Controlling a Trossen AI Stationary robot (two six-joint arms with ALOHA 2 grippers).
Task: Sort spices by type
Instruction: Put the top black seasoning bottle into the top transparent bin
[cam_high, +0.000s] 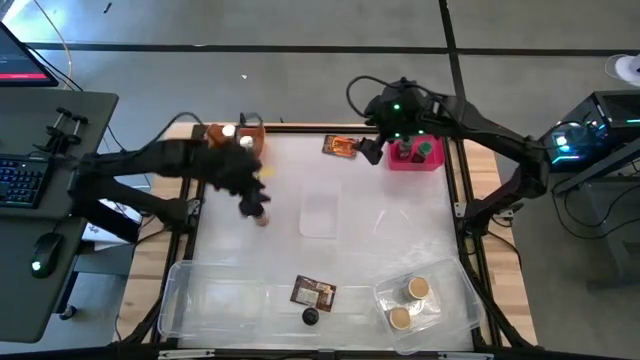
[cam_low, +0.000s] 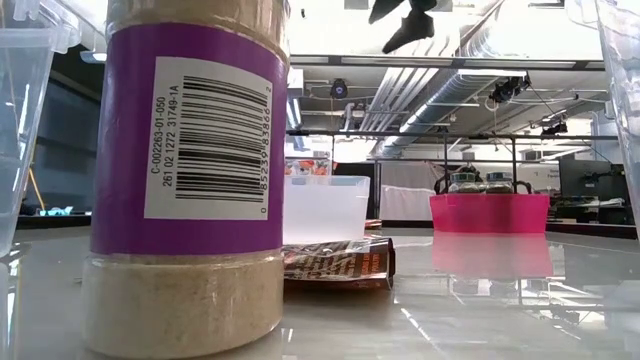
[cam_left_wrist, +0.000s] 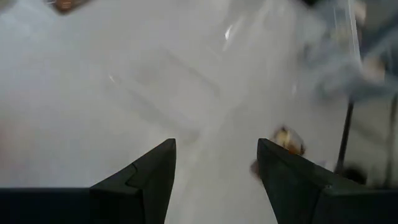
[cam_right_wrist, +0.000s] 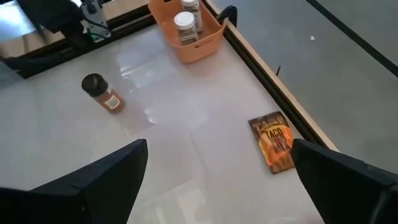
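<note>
The left gripper (cam_high: 258, 205), fingers apart around nothing, hovers above a black-lidded spice jar (cam_right_wrist: 101, 92) lying near the orange bin (cam_right_wrist: 189, 37). The right gripper (cam_right_wrist: 217, 180) waits wide open by the pink bin (cam_high: 417, 158). An off-centre descent could probably roll the jar.

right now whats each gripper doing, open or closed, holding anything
Left gripper: open, nothing between its fingers, above the white table.
Right gripper: wide open, empty, by the pink bin.
</note>
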